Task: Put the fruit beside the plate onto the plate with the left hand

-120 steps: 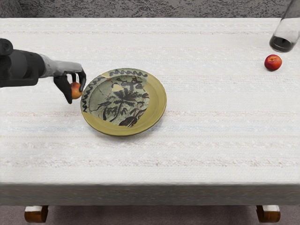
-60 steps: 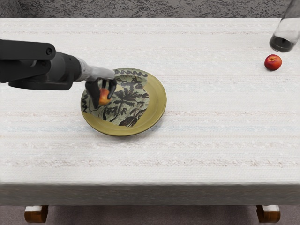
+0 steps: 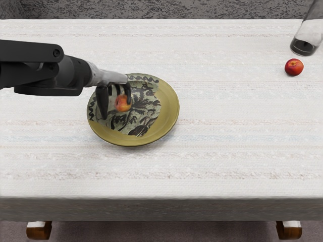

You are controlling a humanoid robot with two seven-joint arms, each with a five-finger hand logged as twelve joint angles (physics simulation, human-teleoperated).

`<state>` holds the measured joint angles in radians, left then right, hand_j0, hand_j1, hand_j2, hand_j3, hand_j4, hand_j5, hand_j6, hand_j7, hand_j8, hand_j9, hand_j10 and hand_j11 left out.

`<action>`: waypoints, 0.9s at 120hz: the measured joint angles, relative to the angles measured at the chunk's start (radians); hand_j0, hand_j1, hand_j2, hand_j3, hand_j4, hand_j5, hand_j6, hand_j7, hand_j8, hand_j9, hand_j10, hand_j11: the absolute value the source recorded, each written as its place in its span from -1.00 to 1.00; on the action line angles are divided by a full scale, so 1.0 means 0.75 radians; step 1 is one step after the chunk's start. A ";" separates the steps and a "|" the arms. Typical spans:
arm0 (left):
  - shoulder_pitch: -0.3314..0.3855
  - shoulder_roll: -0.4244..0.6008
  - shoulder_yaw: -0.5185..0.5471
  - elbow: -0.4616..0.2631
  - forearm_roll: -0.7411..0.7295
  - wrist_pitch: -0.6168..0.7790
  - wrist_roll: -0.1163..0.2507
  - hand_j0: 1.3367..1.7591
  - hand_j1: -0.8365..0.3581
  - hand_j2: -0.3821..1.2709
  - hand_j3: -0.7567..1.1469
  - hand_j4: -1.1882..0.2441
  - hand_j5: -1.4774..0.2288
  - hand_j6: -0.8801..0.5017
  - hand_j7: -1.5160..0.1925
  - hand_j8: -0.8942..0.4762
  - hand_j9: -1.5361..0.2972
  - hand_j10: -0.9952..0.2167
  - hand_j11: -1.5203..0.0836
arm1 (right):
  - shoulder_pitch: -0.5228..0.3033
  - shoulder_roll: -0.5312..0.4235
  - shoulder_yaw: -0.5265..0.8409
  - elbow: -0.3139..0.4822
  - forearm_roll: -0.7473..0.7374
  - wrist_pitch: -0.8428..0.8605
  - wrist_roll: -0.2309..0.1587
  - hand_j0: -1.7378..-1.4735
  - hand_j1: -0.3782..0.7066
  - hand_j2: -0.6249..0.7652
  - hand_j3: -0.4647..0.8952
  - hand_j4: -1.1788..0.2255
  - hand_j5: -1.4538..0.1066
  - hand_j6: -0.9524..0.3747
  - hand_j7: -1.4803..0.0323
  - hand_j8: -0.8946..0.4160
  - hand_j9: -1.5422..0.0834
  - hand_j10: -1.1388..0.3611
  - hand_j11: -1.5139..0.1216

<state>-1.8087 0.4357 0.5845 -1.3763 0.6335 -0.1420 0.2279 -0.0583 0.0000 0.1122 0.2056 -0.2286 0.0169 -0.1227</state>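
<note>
1. Head view, arm: the left arm (image 3: 45,70), dark and bulky, comes in from the picture's left edge and reaches rightward over the pale worktop (image 3: 212,151). A lighter grey wrist section joins it to the left hand (image 3: 113,94).
2. Head view, hand: the left hand hangs over the left part of the plate (image 3: 170,108), palm down, its dark tips pointing toward the plate's surface. It is closed in loosely about the fruit, but the picture does not settle whether it grips the fruit or has let it go; I cannot tell.
3. Head view, task's thing: the fruit (image 3: 122,103), small and orange-red, lies within the plate's outline, left of its middle and right at the hand's right side, touching it or very nearly. Whether it rests on the plate or is lifted just off it cannot be made out.
4. Head view, plate: round, with an olive-yellow rim and a dark plant pattern on a greenish centre, lying flat on the worktop left of the middle.
5. Head view, elsewhere: a second fruit (image 3: 293,67), red, lies far off near the right edge, well apart from the plate. Just above it stands a dark-bottomed glass vessel (image 3: 307,39), cut off by the picture's corner.
</note>
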 joint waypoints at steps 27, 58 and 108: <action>0.012 0.102 -0.068 -0.001 -0.122 -0.012 -0.001 0.52 0.40 -0.44 -0.20 0.14 0.25 -0.05 0.30 -0.07 0.24 0.14 0.39 | 0.000 0.000 0.000 0.000 0.000 0.000 0.000 -0.40 -0.87 -0.11 -0.32 0.63 0.81 0.39 0.90 0.31 0.84 0.47 0.80; 0.111 0.524 -0.342 0.004 -0.672 -0.412 -0.003 0.52 0.46 -0.47 -0.20 0.26 0.32 -0.08 0.36 -0.07 0.30 0.20 0.46 | 0.000 0.000 0.000 0.000 0.000 0.000 0.000 -0.40 -0.87 -0.11 -0.32 0.63 0.81 0.39 0.90 0.31 0.84 0.47 0.80; 0.409 0.836 -0.530 0.043 -1.001 -0.622 -0.003 0.52 0.48 -0.47 -0.20 0.30 0.35 -0.09 0.39 -0.06 0.32 0.23 0.49 | 0.000 0.000 0.000 0.000 0.000 0.000 0.000 -0.40 -0.87 -0.11 -0.32 0.63 0.81 0.39 0.90 0.32 0.84 0.47 0.80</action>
<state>-1.5020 1.0627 0.1873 -1.3443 -0.1171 -0.6084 0.2255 -0.0583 0.0000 0.1120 0.2056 -0.2286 0.0169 -0.1227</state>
